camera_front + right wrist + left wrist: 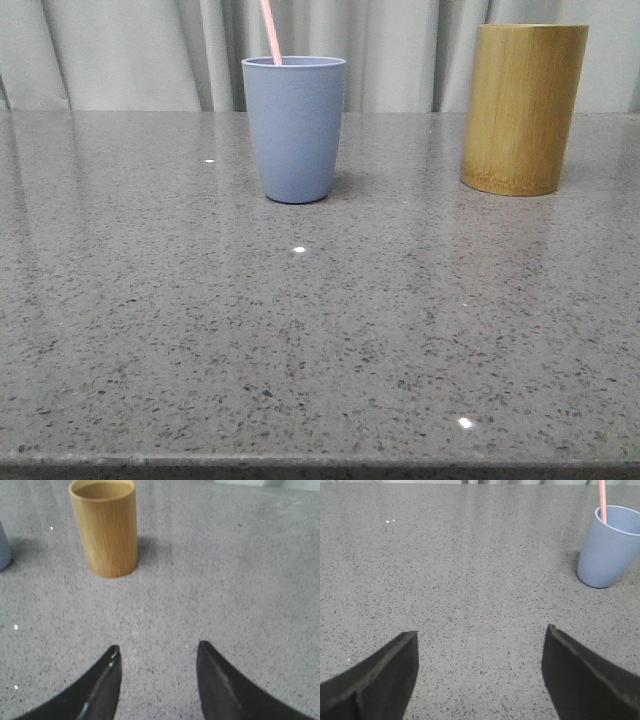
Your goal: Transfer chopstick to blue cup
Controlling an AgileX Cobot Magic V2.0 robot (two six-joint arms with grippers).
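The chopstick (270, 30) already stands in the blue cup (294, 128), leaning toward 11 o'clock — transfer looks done. Left gripper (480, 672) and right gripper (157, 680) gape wide, empty (nothing left but retreat).

The surface (320, 330) is seen as polished grey stone, finely speckled with dark and pale grains, and glossy enough that small highlights and faint reflections of the cups are carried on it. The blue cup (294, 128) is presented as smooth and matt, apparently plastic, with no shine on its wall. The chopstick (270, 30) is shown as a smooth pale pink stick; its material cannot be told. The bamboo cylinder (523, 108) is marked by fine vertical grain and a dull satin finish. The fingers (375, 685) and fingers (100, 690) are seen as matt black. Pale cloth curtains (120, 50) are hung behind.
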